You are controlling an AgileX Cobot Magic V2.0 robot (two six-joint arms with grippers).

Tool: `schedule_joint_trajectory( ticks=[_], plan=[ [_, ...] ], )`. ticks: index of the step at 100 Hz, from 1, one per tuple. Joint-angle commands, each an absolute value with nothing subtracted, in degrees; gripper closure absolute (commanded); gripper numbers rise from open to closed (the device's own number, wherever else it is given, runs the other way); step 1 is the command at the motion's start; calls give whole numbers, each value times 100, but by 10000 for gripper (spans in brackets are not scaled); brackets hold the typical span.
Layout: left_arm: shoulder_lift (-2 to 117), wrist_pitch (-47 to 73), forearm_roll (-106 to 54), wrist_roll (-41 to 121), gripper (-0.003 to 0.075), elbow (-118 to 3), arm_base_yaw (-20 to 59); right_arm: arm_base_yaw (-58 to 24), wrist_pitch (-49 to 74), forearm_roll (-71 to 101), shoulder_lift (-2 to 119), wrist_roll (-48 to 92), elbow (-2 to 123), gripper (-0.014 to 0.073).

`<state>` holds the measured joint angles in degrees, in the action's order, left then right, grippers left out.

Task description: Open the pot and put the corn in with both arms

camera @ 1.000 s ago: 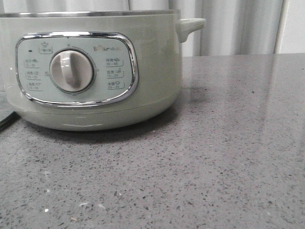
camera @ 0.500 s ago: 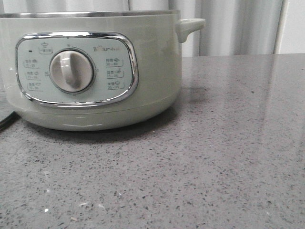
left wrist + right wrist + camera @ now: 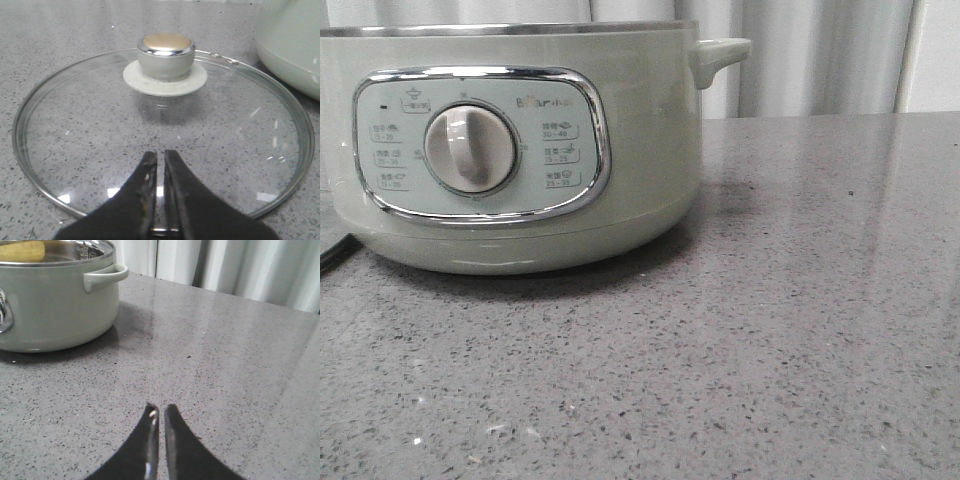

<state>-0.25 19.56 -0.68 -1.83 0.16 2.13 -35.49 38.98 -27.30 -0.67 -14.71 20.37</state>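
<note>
Inside pot (image 3: 55, 300), corn (image 3: 22, 251) sits already; front view unchanged, lid (image 3: 165, 135) on worktop (image 3: 800, 330), both hands (image 3: 159, 165) (image 3: 159, 412) pressed together, empty — looks done.

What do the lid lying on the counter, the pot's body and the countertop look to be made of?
Lid: clear glass with a metal rim band; the counter shows through it. Its knob looks like pale plastic with a brassy metal cap.
Pot: glossy pale green shell, painted metal or plastic, unclear which; shiny steel rim.
Countertop: polished speckled grey stone or a composite; it reflects the curtains.
</note>
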Motion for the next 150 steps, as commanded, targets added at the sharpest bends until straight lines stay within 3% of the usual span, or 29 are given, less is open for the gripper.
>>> schedule_joint_trajectory(
  ticks=[1, 70, 84, 105, 124, 150],
  plan=[
    [-221, 1829, -58, -254, 741, 48, 262, -3558, 3492, -2930, -101, -1465, 2165, 641],
    [-221, 1829, -58, -254, 741, 48, 262, -3558, 3492, -2930, -101, -1465, 2165, 641],
    [-221, 1829, -58, -254, 741, 48, 262, -3410, 2919, -2967, -101, -1465, 1953, 641],
    [-221, 1829, -58, -254, 741, 48, 262, -2340, 54, -2820, -40, -1423, 1261, 641],
    [-221, 1829, -58, -254, 741, 48, 262, -971, -1544, -1135, -35, -438, 535, 641],
    [-221, 1829, -58, -254, 741, 48, 262, 342, -1647, -482, -35, -438, -197, 641]
  ],
)
